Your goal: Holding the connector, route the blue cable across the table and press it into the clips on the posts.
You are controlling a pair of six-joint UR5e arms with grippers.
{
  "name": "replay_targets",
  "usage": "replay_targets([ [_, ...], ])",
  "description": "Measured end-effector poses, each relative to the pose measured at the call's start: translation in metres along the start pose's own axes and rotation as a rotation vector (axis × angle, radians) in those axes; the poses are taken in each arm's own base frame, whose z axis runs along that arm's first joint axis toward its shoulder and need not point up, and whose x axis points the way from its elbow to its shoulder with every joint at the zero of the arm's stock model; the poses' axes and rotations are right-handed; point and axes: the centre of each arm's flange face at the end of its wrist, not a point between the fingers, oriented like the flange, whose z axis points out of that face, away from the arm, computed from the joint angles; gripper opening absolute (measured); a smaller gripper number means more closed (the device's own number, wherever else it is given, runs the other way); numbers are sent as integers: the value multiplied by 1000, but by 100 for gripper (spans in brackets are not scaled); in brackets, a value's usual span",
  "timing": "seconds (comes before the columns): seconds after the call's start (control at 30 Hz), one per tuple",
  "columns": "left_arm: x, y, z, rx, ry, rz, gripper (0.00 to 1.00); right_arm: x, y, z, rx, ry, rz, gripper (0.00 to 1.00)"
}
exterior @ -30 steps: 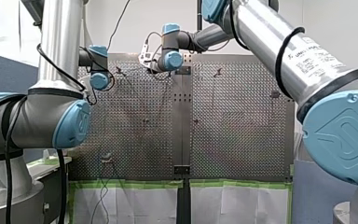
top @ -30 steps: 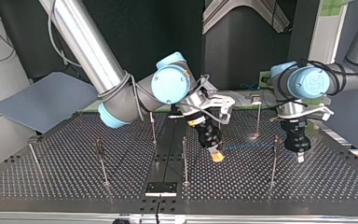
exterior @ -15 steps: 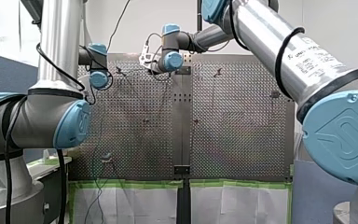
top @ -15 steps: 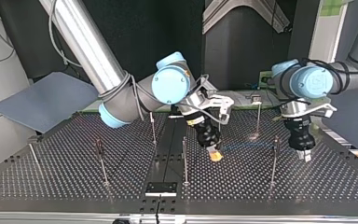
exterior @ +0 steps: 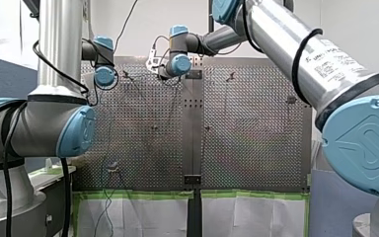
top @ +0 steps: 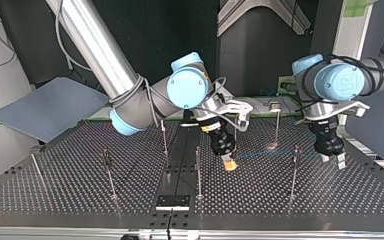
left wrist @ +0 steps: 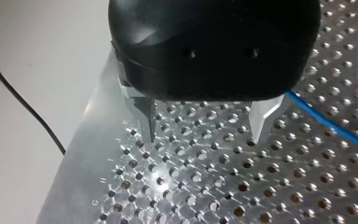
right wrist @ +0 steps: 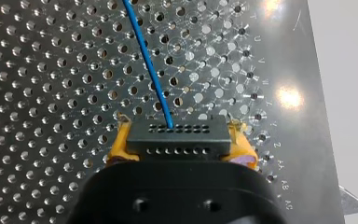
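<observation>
In the right wrist view, the yellow pads (right wrist: 119, 142) of my right gripper (right wrist: 177, 148) are shut on a black connector (right wrist: 177, 135). The blue cable (right wrist: 148, 63) runs straight ahead from it over the perforated plate. In the top view that gripper (top: 229, 165) hangs low near the table's middle. The cable (top: 265, 156) stretches from it toward a thin post (top: 295, 167). My left gripper (top: 334, 160) hovers just beyond that post. Its metal fingers (left wrist: 148, 119) stand open with nothing between them (left wrist: 204, 128), and the cable (left wrist: 331, 126) passes beside them.
Several more thin posts rise from the perforated table (top: 70, 200), such as post (top: 198, 170), post (top: 164, 137) and post (top: 108, 172). A black bracket (top: 172, 202) sits at the near edge. A grey panel (top: 45, 107) leans at the top view's left.
My left gripper has opened and drifted toward the top view's right, away from the post and cable. My right gripper has stayed almost in place with the connector.
</observation>
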Motion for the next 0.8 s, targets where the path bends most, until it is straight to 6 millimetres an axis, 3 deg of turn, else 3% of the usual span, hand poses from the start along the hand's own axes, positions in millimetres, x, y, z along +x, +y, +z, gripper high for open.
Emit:
replay_targets([
  [0.57, 3, 1, -74, 57, 158, 21, 100, 0, 2, -1, -27, 1, -2, 0],
  [0.8, -10, -1, -101, 85, 198, 20, 100, 0, 3, -1, -29, 0, -2, 0],
])
